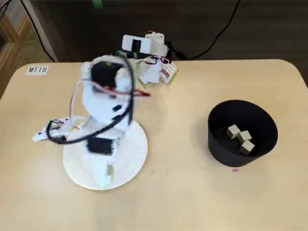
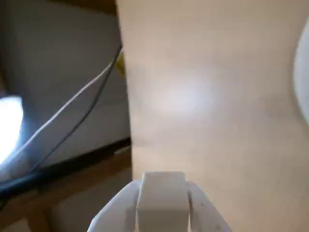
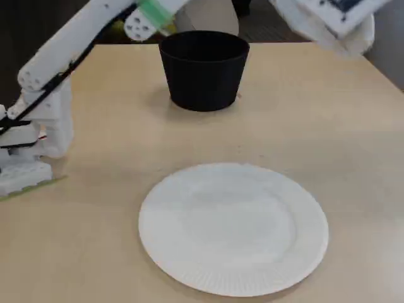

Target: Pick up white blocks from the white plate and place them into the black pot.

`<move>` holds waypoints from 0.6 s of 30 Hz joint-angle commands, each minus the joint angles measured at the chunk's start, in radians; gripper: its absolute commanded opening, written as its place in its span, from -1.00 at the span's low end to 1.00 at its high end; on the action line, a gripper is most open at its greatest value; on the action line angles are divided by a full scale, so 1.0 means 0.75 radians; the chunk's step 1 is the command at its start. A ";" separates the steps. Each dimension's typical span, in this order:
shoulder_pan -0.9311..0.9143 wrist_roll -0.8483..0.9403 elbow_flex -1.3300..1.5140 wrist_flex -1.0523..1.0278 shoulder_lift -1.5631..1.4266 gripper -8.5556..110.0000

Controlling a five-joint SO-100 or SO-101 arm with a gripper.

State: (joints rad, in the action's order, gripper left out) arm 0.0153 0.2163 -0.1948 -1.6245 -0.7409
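The black pot (image 1: 217,140) stands at the right of a fixed view with three white blocks (image 1: 240,138) lying on its floor. The white plate (image 3: 233,227) shows bare in a fixed view, with no blocks on it. Behind it stands the pot (image 3: 203,69). My gripper (image 1: 103,177) hangs above the plate's (image 1: 132,156) near part, blurred. It reaches in at the top right as a white smear, gripper (image 3: 334,22). In the wrist view the gripper (image 2: 161,193) pokes up from the bottom edge. Its white parts sit close together, and blur hides whether anything is held.
The arm's base (image 1: 149,60) stands at the table's far edge, with cables trailing off behind it. A label reading MT18 (image 1: 37,70) is stuck at the far left corner. The wrist view shows the table's edge (image 2: 124,121) and the floor beyond it.
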 commanded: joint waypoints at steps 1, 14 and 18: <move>0.219 0.010 -0.117 0.020 -0.155 -0.90; 0.679 -0.219 1.080 -0.055 -0.663 -0.90; 0.767 -0.247 1.242 -0.055 -0.648 -0.90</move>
State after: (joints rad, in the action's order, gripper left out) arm 0.5492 0.0445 0.6857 -1.6628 -1.1628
